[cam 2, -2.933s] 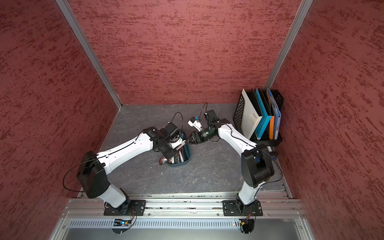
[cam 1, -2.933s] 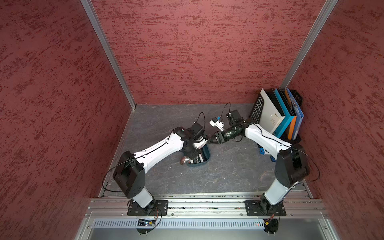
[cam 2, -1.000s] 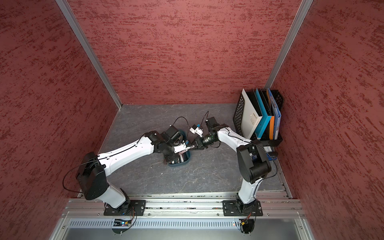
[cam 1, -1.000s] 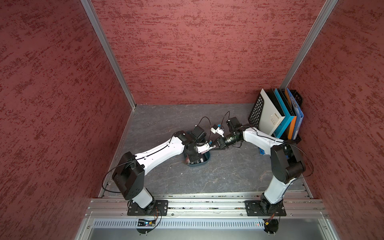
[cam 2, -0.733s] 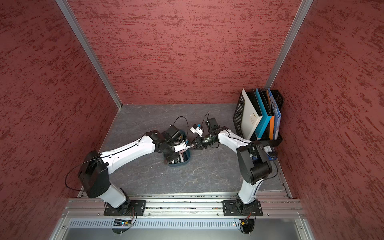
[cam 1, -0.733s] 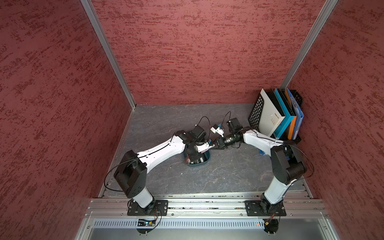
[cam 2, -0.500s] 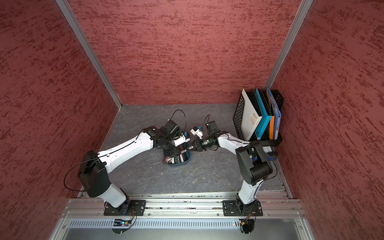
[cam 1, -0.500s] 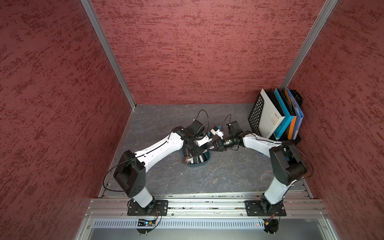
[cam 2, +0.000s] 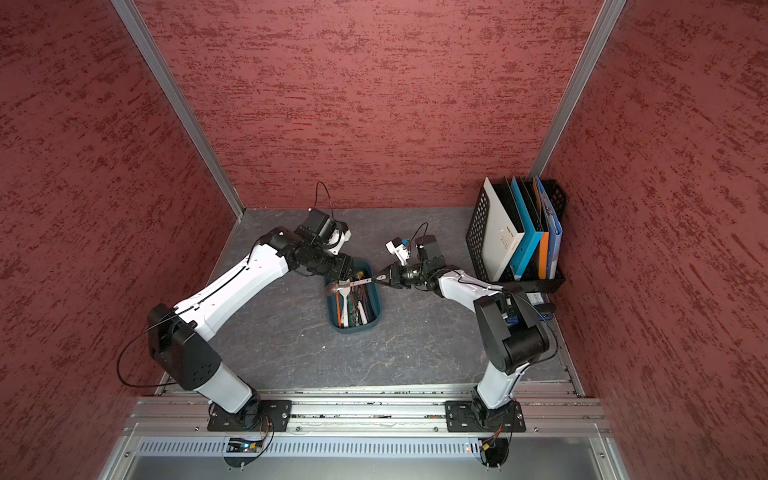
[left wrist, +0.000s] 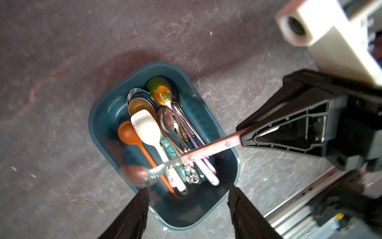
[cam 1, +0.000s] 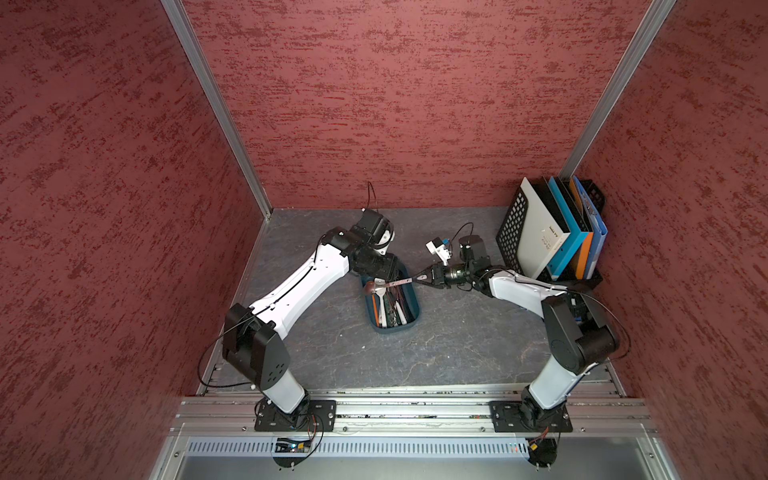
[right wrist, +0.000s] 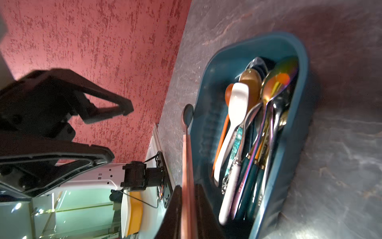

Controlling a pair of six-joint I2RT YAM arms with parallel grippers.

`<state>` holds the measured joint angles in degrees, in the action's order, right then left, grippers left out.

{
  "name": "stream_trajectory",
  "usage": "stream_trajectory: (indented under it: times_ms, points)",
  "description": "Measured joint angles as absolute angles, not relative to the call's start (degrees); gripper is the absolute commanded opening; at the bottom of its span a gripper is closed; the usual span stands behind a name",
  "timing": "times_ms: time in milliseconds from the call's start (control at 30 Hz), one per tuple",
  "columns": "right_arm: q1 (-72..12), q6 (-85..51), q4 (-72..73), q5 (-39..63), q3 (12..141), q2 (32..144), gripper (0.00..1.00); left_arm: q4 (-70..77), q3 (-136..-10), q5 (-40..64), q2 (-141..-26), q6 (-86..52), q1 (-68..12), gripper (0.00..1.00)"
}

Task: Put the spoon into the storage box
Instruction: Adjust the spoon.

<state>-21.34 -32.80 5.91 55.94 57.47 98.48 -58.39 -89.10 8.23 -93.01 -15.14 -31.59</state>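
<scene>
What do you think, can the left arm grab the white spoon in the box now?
Probably not cleanly. The left gripper hangs open right above the storage box, but the spoon in the shut right gripper crosses above the white spoon, blocking a straight drop.

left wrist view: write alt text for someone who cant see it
The right tool grips a spoon by its copper-coloured handle, holding it crosswise over a dark teal storage box on a grey table. The box holds several other spoons, and the open left tool frames it in the foreground.
</scene>
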Motion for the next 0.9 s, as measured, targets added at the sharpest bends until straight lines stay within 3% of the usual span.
stream_trajectory:
  times_ms: [433, 733, 900]
  points:
    - [-21.0, -37.2, 20.4, 46.4, 51.8, 96.4, 0.00, -44.5, -76.4, 13.5, -93.7, -67.7, -32.1, 0.68]
    - [-22.0, -35.5, 21.5, 45.9, 50.7, 93.1, 0.00, -36.5, -75.6, 3.4, -94.0, -86.8, -35.4, 0.73]
    - [-22.2, -34.6, 21.6, 45.4, 49.8, 92.8, 0.00, -34.2, -75.0, -1.0, -94.0, -92.9, -37.5, 0.71]
